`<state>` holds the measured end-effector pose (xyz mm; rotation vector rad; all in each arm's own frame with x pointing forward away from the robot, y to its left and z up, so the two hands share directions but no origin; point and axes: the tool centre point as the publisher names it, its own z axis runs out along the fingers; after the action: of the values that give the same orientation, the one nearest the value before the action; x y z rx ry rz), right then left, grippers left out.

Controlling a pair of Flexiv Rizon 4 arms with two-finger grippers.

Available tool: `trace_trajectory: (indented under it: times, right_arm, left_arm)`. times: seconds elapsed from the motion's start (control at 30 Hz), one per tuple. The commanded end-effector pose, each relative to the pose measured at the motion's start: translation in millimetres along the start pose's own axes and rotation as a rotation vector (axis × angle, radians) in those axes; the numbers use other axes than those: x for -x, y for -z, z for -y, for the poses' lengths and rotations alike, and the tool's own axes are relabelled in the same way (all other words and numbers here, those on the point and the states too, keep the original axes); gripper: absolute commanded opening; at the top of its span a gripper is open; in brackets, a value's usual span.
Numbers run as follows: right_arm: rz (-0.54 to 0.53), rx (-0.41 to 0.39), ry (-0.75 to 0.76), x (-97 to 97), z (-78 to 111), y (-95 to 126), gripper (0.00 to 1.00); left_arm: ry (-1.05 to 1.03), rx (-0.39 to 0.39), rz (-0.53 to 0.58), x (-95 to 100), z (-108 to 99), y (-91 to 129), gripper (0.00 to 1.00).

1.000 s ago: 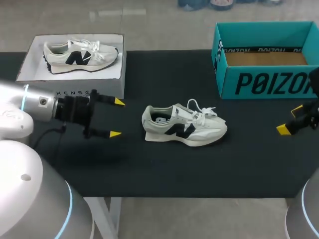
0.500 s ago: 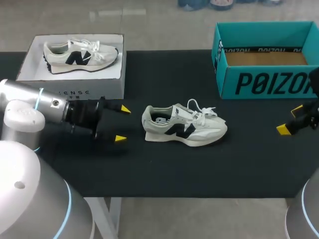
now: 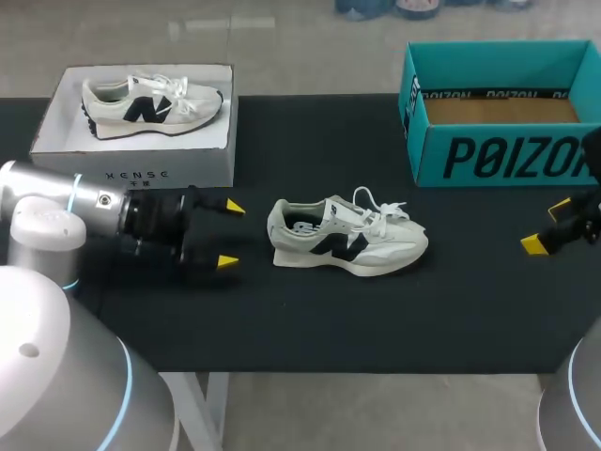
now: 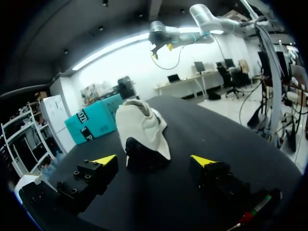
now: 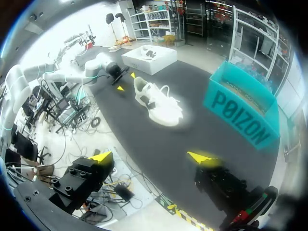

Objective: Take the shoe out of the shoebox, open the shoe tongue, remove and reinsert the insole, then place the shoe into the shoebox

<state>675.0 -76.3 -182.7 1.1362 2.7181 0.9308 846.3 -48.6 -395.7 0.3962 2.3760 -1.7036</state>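
Note:
A grey-white sneaker (image 3: 347, 237) with a dark side logo and white laces lies on its sole mid-table, heel toward my left arm. My left gripper (image 3: 225, 233) stands open a short way from that heel, nothing between its fingers. From the left wrist the heel (image 4: 142, 132) shows straight ahead of the open gripper (image 4: 154, 160). The teal shoebox (image 3: 498, 141) stands open at the back right, its brown floor bare. My right gripper (image 3: 547, 226) hangs open at the table's right edge, well away from the sneaker (image 5: 159, 101); its own view shows the open fingers (image 5: 150, 157).
A white box (image 3: 141, 141) at the back left carries a second matching sneaker (image 3: 150, 103) on top. The black table top (image 3: 329, 319) stretches in front of the shoe. The teal shoebox (image 5: 240, 115) lies ahead of the right gripper.
My left gripper has moved right toward the sneaker's heel and dropped a little lower. The right arm and the sneaker have stayed put.

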Motion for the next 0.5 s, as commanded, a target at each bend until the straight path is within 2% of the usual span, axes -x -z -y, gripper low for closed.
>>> trace_trajectory:
  times: [0.03,0.5]
  right_arm:
    - [0.007,0.005,-0.001,-3.4,3.9,0.8,1.0]
    - [0.007,0.005,-0.001,-3.4,3.9,0.8,1.0]
  left_arm:
    - [0.004,-0.003,0.006,-3.7,-2.5,-1.3,1.0]
    - [0.012,-0.022,0.01,-5.6,-4.6,-9.5,1.0]
